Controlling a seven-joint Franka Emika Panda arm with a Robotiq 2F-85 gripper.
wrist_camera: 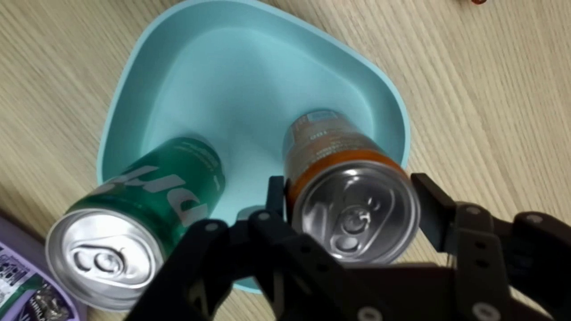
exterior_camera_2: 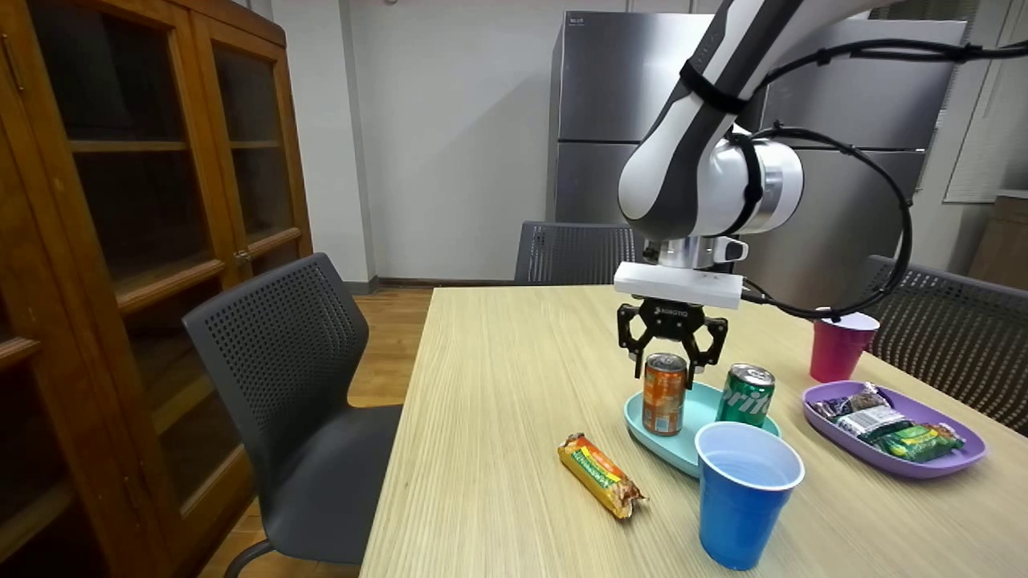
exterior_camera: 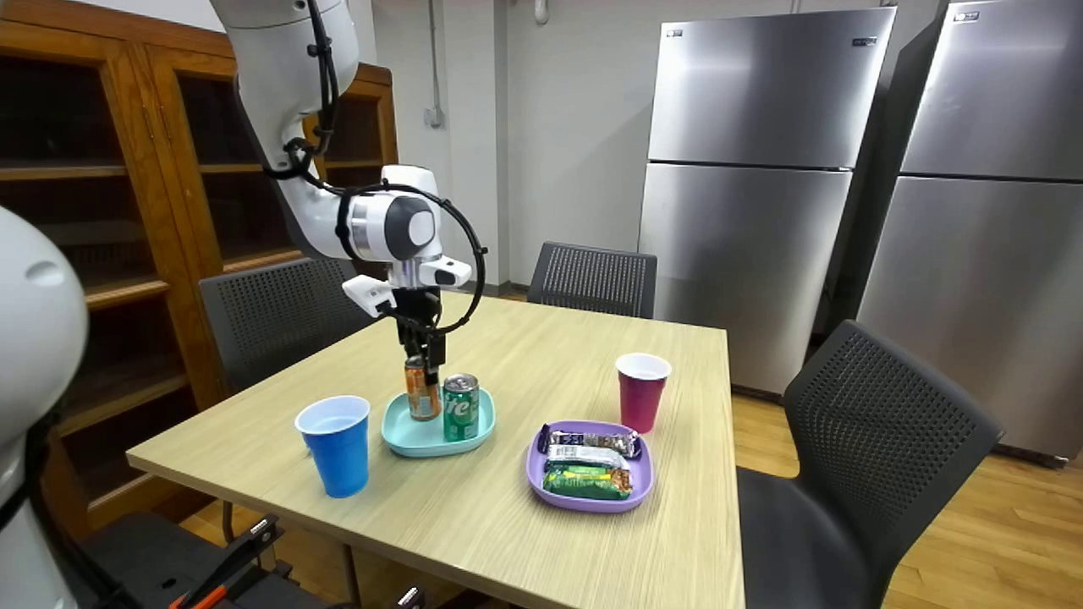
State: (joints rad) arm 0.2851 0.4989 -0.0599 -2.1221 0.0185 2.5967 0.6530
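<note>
An orange can (exterior_camera_2: 665,405) stands upright on a teal plate (wrist_camera: 241,76). My gripper (exterior_camera_2: 664,377) points down over it, one finger on either side of the can's upper part. In the wrist view the orange can's silver lid (wrist_camera: 357,214) lies between the spread fingers (wrist_camera: 430,205); a slim gap shows on the right side, while contact on the left cannot be made out. Beside it on the same plate is a green can (wrist_camera: 187,174), upright and apart from the gripper. Both exterior views show the two cans side by side.
A blue cup (exterior_camera: 343,461) stands near the plate. A yellow-wrapped bar (exterior_camera_2: 598,474) lies on the table. Farther off are a purple plate (exterior_camera: 584,506) with wrapped snacks and a maroon cup (exterior_camera: 641,402). Dark chairs (exterior_camera: 880,465) surround the table.
</note>
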